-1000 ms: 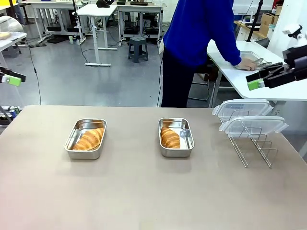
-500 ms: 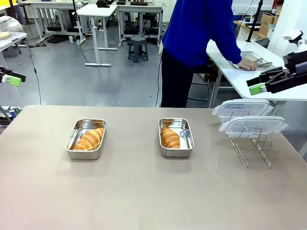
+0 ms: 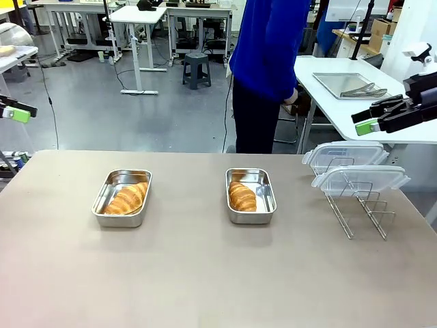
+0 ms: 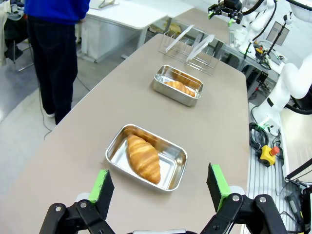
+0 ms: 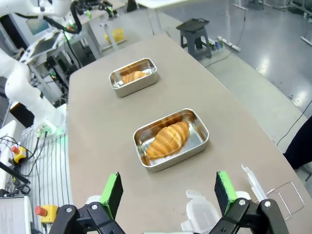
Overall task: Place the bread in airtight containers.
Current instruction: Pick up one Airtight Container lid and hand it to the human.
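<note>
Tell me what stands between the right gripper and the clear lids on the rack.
Nothing visible does. The right gripper hangs open above the clear lids on the wire rack, with just open air between them.

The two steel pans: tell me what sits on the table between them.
Nothing. In the front view, the stretch of table between the left pan and the right pan is bare tabletop.
</note>
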Motion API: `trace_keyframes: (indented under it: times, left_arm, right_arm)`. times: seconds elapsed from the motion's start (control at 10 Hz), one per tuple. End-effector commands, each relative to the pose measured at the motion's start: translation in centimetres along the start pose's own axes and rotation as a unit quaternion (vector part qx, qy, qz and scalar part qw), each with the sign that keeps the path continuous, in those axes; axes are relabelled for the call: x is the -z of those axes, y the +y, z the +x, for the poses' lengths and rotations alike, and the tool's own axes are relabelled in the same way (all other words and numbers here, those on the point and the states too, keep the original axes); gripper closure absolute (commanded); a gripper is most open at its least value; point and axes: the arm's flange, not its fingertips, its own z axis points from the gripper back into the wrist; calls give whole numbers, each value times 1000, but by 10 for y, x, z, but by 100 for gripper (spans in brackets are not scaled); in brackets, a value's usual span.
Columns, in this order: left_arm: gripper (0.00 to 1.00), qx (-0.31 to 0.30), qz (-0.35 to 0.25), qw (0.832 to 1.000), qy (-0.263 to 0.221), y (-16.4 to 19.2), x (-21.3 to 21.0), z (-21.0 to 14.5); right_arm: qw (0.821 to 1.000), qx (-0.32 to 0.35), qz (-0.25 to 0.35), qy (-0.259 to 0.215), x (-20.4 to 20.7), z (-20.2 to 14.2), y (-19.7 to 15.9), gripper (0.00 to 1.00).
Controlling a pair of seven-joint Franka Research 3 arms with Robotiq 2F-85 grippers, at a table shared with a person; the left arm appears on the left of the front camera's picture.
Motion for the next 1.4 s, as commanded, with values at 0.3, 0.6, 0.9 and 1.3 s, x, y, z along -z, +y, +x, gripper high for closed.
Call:
trace_keyframes:
  times: [0.3, 0.6, 0.9, 1.3]
  left_arm:
    - [0, 3, -4, 1000, -2, -1, 0, 1]
    - [0, 3, -4, 1000, -2, -1, 0, 1]
    - [0, 3, -4, 1000, -2, -1, 0, 1]
    - [0, 3, -4, 1000, -2, -1, 0, 1]
  right_arm:
    - [981, -124, -36, 147, -3, 22, 9, 0]
    - [919, -265, -20, 290, -2, 37, 32, 0]
    - [869, -291, -68, 394, 25, 16, 35, 0]
    - [861, -257, -147, 414, 57, -17, 21, 0]
